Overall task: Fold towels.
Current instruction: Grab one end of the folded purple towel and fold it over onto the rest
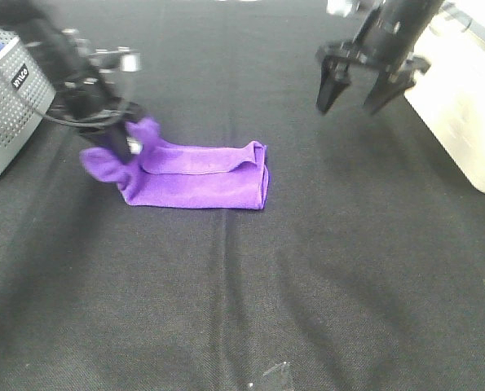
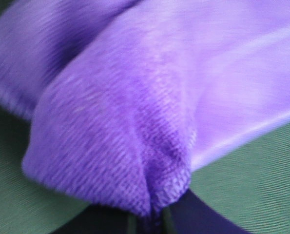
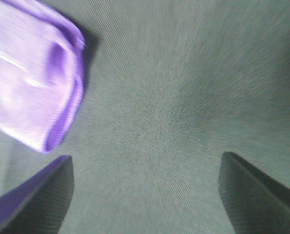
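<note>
The purple towel [image 1: 197, 175] lies folded in a long strip on the black table, left of the middle. My left gripper [image 1: 121, 140] is shut on the towel's left end and lifts that bunched end a little off the table. In the left wrist view the pinched purple cloth [image 2: 135, 122] fills the frame, squeezed between the fingertips at the bottom. My right gripper [image 1: 354, 96] is open and empty, hanging above the table to the upper right of the towel. The right wrist view shows the towel's folded right end [image 3: 37, 83] beyond one finger [image 3: 32, 197]. A white tag shows at the bunched left end.
A grey perforated box [image 1: 4, 102] stands at the left edge, close behind my left arm. A white container [image 1: 462, 106] stands at the right edge. The black cloth-covered table [image 1: 307, 285] stretches in front, with bits of clear tape [image 1: 276, 373] near the front.
</note>
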You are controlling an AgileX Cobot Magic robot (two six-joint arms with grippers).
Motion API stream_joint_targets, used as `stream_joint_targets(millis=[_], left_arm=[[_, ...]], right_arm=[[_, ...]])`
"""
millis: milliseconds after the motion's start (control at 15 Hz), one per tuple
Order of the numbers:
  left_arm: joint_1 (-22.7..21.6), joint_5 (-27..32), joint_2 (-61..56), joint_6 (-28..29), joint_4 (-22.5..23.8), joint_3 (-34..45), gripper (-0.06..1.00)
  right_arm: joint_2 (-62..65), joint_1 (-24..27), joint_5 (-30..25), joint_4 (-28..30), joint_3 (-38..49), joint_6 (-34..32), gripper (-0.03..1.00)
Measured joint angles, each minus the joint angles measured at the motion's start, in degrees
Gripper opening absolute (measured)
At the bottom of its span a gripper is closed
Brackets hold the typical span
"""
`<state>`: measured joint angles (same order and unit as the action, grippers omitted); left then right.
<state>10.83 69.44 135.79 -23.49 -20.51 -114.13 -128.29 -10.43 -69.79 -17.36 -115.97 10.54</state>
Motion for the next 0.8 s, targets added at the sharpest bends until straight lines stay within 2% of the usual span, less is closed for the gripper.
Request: stream_joint_targets(millis=[133, 400, 733, 800], left_arm=[[4.2, 0.4, 2.6, 1.5, -1.4, -5.2, 0.04], [8.7, 0.4, 10.2, 6.8, -3.4, -17.6, 0.04], [10.7, 0.5, 12.9, 8.4, -6.1, -19.1, 0.04], [11.0, 0.5, 12.9, 8.4, -6.9, -19.1, 0.07]], right_arm=[[3.3, 0.0, -0.1, 0.1, -0.1, 0.0, 0.78], [5.8, 0.0, -0.1, 0.1, -0.1, 0.0, 0.78], [6.2, 0.0, -0.1, 0.0, -0.1, 0.0, 0.78], [6.2, 0.0, -0.1, 0.0, -0.1, 0.0, 0.78]])
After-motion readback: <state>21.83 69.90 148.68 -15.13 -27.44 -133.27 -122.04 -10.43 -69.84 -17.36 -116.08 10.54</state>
